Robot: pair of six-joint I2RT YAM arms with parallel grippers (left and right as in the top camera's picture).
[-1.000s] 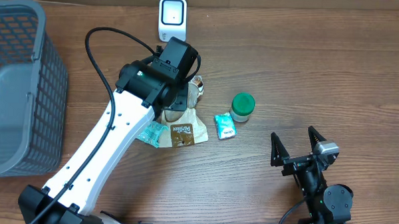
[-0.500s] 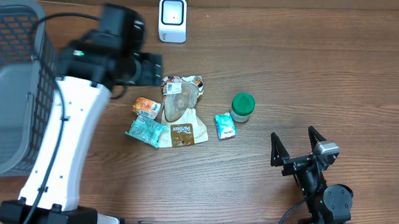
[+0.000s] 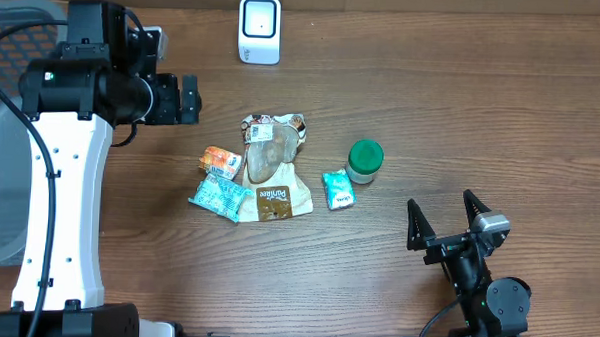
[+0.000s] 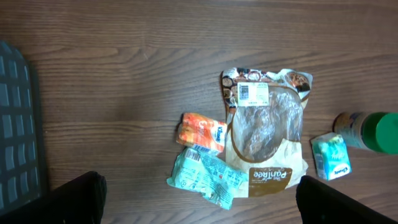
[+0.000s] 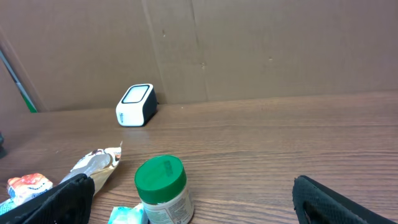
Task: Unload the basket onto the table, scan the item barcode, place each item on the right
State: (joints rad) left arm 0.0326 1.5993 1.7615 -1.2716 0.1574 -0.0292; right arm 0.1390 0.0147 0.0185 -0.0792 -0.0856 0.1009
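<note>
Two end effectors are in view, both with fingers spread wide and nothing between them. The left end effector [image 3: 185, 97] hangs above the tabletop [image 3: 483, 95] on the left, beside the grey basket [image 3: 11, 128], touching nothing. Its wrist view looks straight down, with its two fingertips at the lower corners and the pile of goods between them, lower down on the wood. The right end effector [image 3: 444, 222] sits low near the front right edge, fully parted and empty.

A brown pouch [image 3: 272, 173] with a clear window lies flat mid-table, to the right of the left end effector and apart from it, its white barcode label [image 4: 252, 93] facing up. The white scanner [image 3: 259, 29] stands at the far edge, behind the pouch and to the right of the left end effector.

An orange packet [image 3: 220, 162] and a teal packet [image 3: 220, 197] lie against the pouch's left side, the teal one lying partly on top of it. A small teal tissue pack [image 3: 337, 189] lies to the right of the pouch, and a green-lidded jar [image 3: 365, 159] stands upright just beyond that. Bare wood separates the pouch from the scanner.
</note>
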